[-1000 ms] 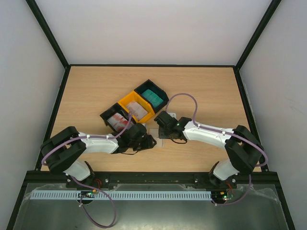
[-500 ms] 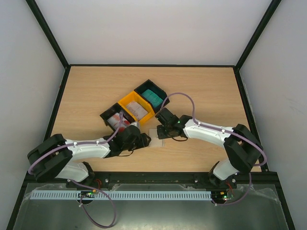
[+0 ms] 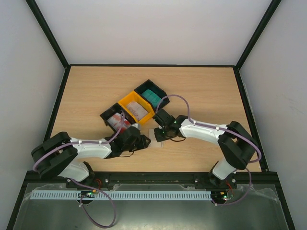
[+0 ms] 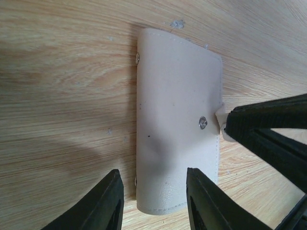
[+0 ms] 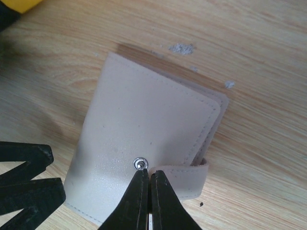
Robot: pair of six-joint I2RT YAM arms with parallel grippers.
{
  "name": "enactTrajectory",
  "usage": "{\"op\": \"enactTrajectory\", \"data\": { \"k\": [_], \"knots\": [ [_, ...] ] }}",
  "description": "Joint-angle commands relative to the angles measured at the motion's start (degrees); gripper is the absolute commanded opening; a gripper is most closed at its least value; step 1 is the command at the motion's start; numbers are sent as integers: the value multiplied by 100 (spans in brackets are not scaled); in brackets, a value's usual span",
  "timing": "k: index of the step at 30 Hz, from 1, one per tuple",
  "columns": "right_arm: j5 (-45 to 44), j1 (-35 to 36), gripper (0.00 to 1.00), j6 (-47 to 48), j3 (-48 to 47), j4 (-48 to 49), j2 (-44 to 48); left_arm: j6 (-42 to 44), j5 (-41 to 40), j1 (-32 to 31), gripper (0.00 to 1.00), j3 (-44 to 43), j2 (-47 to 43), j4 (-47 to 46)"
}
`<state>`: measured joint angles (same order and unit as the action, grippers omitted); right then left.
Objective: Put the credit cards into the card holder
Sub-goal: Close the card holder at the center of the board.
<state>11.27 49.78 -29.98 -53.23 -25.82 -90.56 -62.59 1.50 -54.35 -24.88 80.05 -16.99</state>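
Beige card holder (image 5: 144,124), seemingly unsnapped

Right jaws shut (left jaws parted).

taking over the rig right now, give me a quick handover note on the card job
Left gripper: open, jaws apart over one end of the card holder.
Right gripper: shut, tips at the snap tab; a pinch on it cannot be confirmed.
Holder: folded shut, flat on the table between the arms.
Cards: red-blotched card in the left black tray, white-grey card in the yellow tray, teal card in the far black tray.
Done: nothing loaded.
Left: open the holder, insert all three cards.
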Motion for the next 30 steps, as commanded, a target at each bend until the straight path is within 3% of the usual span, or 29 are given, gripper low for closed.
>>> {"op": "enactTrajectory", "data": {
  "k": [1,5,30],
  "knots": [
    [-27,122,2,86,-137,-26,-169,54,87,-6,36,67,227,-247],
    [-61,167,2,34,-92,39,-219,53,121,-22,31,87,363,-331],
    [-476,260,2,-515,-174,212,-478,97,483,-40,26,208,595,-686]
  ]
}}
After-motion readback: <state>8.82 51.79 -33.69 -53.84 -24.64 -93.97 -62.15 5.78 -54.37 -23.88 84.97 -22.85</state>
